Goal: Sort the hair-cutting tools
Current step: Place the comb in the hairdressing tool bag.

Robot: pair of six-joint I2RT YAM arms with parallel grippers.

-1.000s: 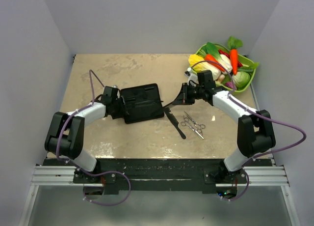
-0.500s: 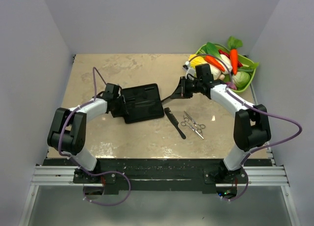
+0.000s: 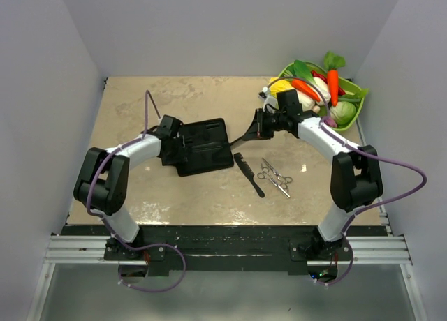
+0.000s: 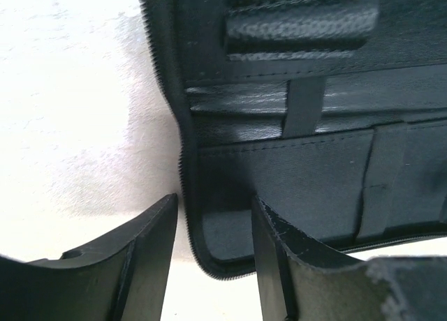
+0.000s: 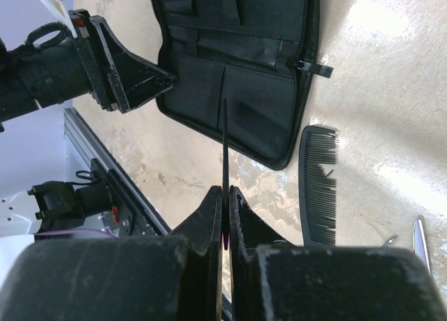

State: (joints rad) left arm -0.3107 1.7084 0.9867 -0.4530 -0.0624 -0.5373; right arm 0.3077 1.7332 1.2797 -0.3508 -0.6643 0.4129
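Note:
The black folding case lies open at the table's middle. My left gripper is open at the case's left edge. In the left wrist view one finger rests on the table and the other over the case, with the zipper corner between them. My right gripper is shut on a slim black comb and holds it above the case's right side. That comb shows edge-on in the right wrist view. A second comb and the silver scissors lie on the table to the right of the case.
A green basket of toy vegetables stands at the back right corner. Grey walls close the table on three sides. In the right wrist view the second comb lies beside the case, and the left gripper shows at the case's far edge.
My right gripper has shifted the comb a little. My left gripper has turned a little at the case's left edge.

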